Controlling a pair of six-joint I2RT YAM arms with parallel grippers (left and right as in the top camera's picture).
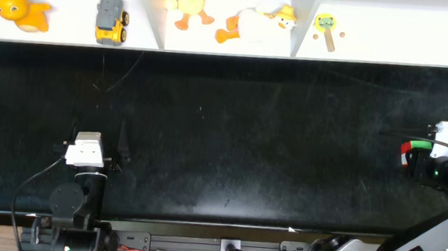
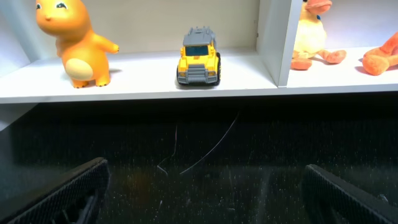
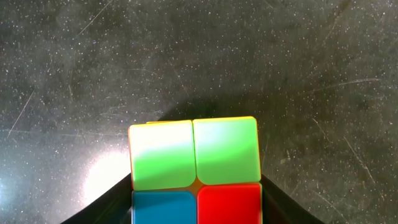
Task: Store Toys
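My right gripper (image 1: 415, 159) is at the table's right side, shut on a colour cube (image 1: 411, 150). The right wrist view shows two green tiles of the cube (image 3: 194, 152) above a blue and a red one, with my gripper (image 3: 196, 190) and its dark fingers (image 3: 99, 208) against both sides. At the lower left, my left gripper (image 1: 99, 137) stands open and empty, facing the shelf; its fingers (image 2: 74, 186) are wide apart over the black table. On the white shelf (image 1: 230, 47) stand an orange figure (image 2: 78, 40), a yellow truck (image 2: 199, 57) and a duck plush (image 2: 311, 34).
The shelf runs along the table's far edge, split by upright dividers (image 1: 153, 8). A second plush (image 1: 252, 23) lies in the middle bay and a small green toy (image 1: 325, 25) in the right one. The black table (image 1: 246, 143) stretches between the arms.
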